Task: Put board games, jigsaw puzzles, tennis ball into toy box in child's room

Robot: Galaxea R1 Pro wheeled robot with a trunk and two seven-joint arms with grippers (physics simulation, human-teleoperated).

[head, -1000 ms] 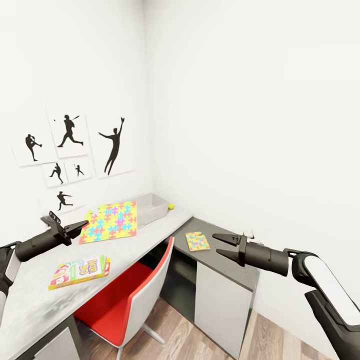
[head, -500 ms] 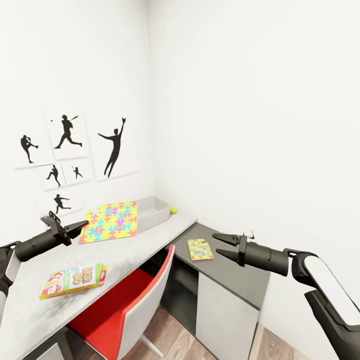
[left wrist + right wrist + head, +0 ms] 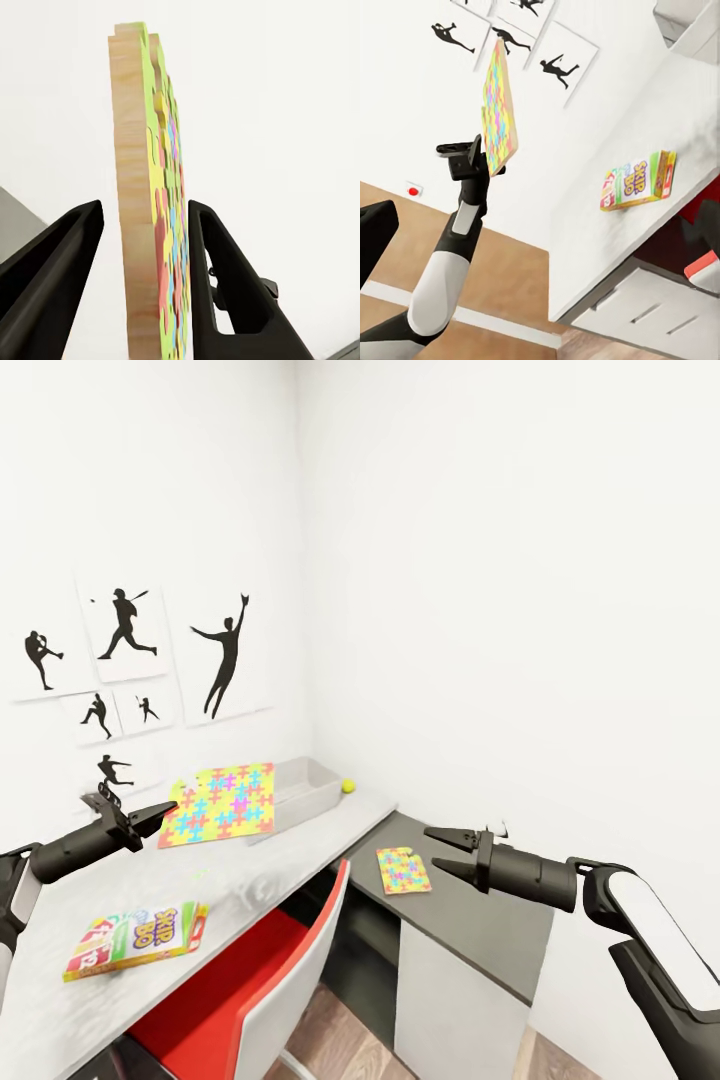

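White walls (image 3: 480, 560) — silhouette pictures (image 3: 120, 650), red chair (image 3: 265, 985).

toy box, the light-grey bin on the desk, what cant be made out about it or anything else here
- Shallow light-grey toy box, head view: its near end and inside are hidden by the large bright jigsaw board held in the left gripper.
- Small yellow-green tennis ball, head view: too small to show texture.
- Red-and-white swivel chair, head view: base cut off by the bottom edge.

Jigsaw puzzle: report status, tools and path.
Left tool shut on large jigsaw puzzle, short of toy box. Right tool open, empty. Nothing between puzzle and box.
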